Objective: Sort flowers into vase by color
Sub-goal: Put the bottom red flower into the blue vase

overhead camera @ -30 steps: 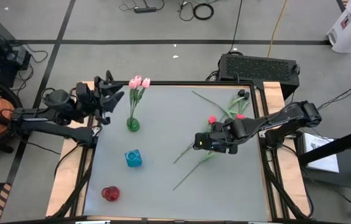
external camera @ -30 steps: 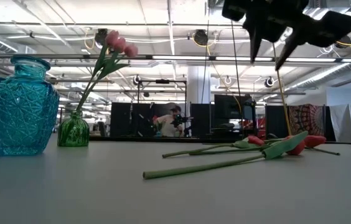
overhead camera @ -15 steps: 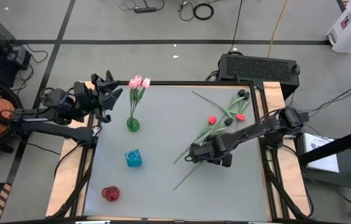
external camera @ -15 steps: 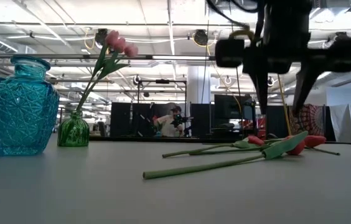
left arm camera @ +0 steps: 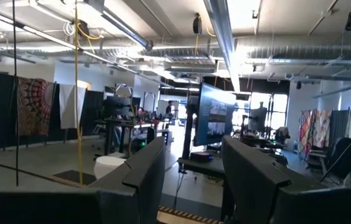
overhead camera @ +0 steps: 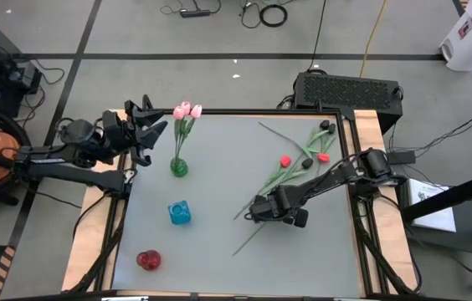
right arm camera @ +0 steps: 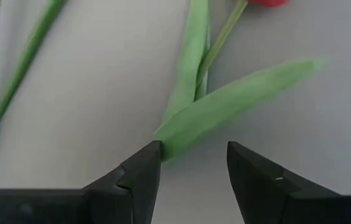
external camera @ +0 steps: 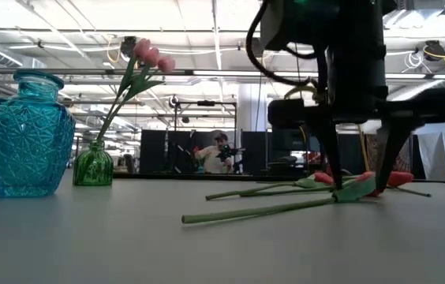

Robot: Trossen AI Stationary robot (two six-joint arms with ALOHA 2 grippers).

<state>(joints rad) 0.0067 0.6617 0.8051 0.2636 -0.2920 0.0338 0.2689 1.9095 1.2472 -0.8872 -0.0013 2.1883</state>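
Right end effector (overhead camera: pixel 255 208) lower over flowers (overhead camera: pixel 282 176)

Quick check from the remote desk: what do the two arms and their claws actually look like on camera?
Both arms are dark, near black, built of slim jointed links with bulkier housings at the joints. The left claw and right claw each end in two dark, wedge-shaped fingers with angular, tapered tips. A black cable loops beside the right arm's wrist in the low view. No markings are legible.

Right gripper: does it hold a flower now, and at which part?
Nothing is held. The right gripper is open, fingers down around a green leaf of a red tulip lying on the table.
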